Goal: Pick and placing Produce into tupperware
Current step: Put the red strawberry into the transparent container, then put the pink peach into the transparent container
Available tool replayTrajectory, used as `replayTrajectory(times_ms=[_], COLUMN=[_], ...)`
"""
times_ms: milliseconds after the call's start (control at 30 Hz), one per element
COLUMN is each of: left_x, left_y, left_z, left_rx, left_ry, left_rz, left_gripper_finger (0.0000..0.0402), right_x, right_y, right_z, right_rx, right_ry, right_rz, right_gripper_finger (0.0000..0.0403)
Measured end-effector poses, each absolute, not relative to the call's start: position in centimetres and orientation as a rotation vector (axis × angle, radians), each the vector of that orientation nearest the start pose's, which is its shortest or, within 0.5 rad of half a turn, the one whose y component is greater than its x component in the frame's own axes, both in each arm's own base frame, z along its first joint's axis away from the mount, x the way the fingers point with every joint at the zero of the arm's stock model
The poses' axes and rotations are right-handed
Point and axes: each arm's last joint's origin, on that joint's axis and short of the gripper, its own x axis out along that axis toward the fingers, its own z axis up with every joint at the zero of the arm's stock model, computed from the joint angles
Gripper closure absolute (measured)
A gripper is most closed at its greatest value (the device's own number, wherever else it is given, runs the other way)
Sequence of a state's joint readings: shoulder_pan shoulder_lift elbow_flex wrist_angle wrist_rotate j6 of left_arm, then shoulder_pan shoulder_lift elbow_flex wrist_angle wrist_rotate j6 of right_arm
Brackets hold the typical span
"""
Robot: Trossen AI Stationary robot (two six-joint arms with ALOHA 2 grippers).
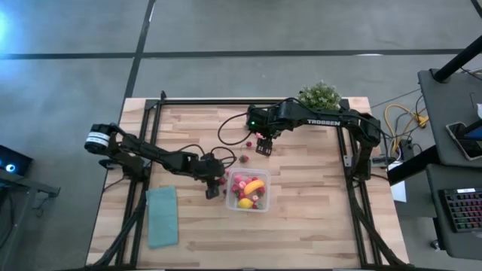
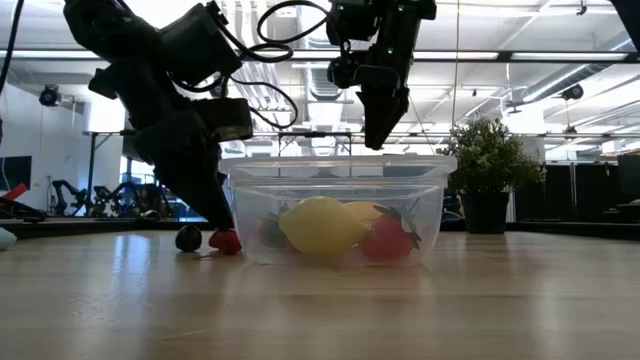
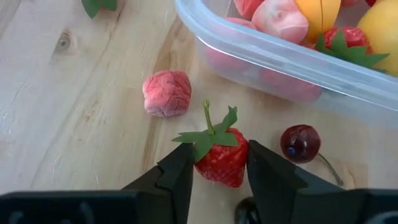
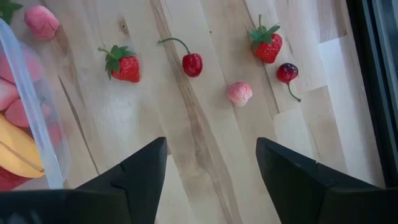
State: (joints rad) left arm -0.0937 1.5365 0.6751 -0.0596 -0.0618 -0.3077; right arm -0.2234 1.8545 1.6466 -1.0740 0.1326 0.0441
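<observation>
Tupperware point(image 1: 248, 193) holds lemon point(image 2: 318, 224), banana point(image 1: 254, 186), berries. Left tool point(image 3: 219, 180) pinches strawberry point(image 3: 221, 160); right tool point(image 4: 211, 163) spread.

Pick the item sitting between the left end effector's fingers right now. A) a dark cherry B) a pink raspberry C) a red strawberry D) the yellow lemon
C: in the left wrist view, the left end effector has its two fingers on either side of the red strawberry. The dark cherry and the pink raspberry lie loose nearby on the table.
</observation>
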Motion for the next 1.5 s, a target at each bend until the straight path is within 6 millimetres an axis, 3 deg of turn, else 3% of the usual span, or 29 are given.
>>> replayTrajectory(times_ms=[167, 367, 533, 633, 767, 900, 1233, 1500], left_x=[26.8, 25.7, 26.0, 27.0, 28.8, 30.2, 29.3, 27.7], left_y=[-2.3, -2.0, -2.4, -2.8, -3.3, -3.5, -3.2, -1.8], left_z=[15.7, 20.8, 24.1, 24.1, 22.7, 23.4, 23.0, 24.1], left_rx=[-0.180, -0.042, 0.026, -0.003, -0.033, -0.029, -0.069, -0.132], left_ry=[0.895, 0.788, 0.598, 0.562, 0.569, 0.448, 0.510, 0.616], left_rz=[0.100, 0.101, -0.108, -0.214, -0.312, -0.338, -0.302, -0.178], left_gripper_finger=[0.0286, 0.0286, 0.0286, 0.0285, 0.0276, 0.0248, 0.0138, 0.0145], right_x=[36.2, 35.4, 35.0, 34.9, 34.9, 34.6, 33.7, 32.9], right_y=[-8.6, -8.4, -8.4, -8.4, -8.4, -8.2, -8.0, -7.9], right_z=[27.3, 28.1, 29.0, 29.0, 29.0, 28.8, 28.9, 30.2], right_rx=[0.096, 0.099, 0.105, 0.112, 0.121, 0.131, 0.151, 0.160], right_ry=[1.294, 1.299, 1.270, 1.269, 1.272, 1.301, 1.313, 1.269], right_rz=[-0.333, -0.335, -0.346, -0.363, -0.387, -0.393, -0.409, -0.436], right_gripper_finger=[0.0166, 0.0162, 0.0162, 0.0163, 0.0159, 0.0159, 0.0158, 0.0158])
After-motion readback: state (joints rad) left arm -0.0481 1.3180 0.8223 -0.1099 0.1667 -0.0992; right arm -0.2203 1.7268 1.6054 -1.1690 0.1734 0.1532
